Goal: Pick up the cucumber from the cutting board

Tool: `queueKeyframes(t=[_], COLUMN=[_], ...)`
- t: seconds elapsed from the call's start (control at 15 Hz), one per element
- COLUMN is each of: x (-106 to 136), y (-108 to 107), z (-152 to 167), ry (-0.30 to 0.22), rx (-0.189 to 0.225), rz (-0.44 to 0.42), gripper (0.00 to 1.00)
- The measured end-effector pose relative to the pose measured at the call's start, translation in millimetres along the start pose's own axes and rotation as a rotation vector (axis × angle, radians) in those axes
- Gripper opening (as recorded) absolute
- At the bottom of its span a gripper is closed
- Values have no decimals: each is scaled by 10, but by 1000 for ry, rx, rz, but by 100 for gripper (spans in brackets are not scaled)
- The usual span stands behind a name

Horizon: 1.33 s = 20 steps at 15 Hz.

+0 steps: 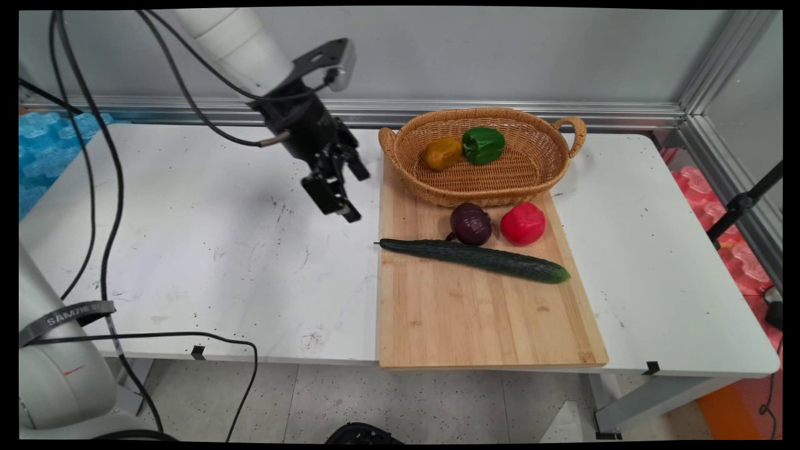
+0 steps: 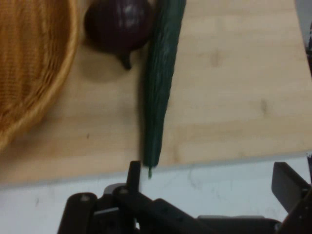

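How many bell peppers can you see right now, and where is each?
3. The green pepper and the yellow pepper lie side by side in the wicker basket; the red pepper sits on the cutting board beside the red onion. None appear hidden.

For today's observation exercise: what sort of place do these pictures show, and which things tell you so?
Probably a robotics lab staged as a kitchen: a white robot arm's black gripper hangs over a scuffed white table, beside a wooden cutting board with a long dark green cucumber and woven wicker basket.
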Motion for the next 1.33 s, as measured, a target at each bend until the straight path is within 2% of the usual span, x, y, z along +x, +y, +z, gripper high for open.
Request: queueKeyframes(t=[0.6,1.33], x=[689,1321], y=[223,351], z=[463,1359], ry=[12,-10], rx=[5,46], rz=[104,192], gripper=[100,100])
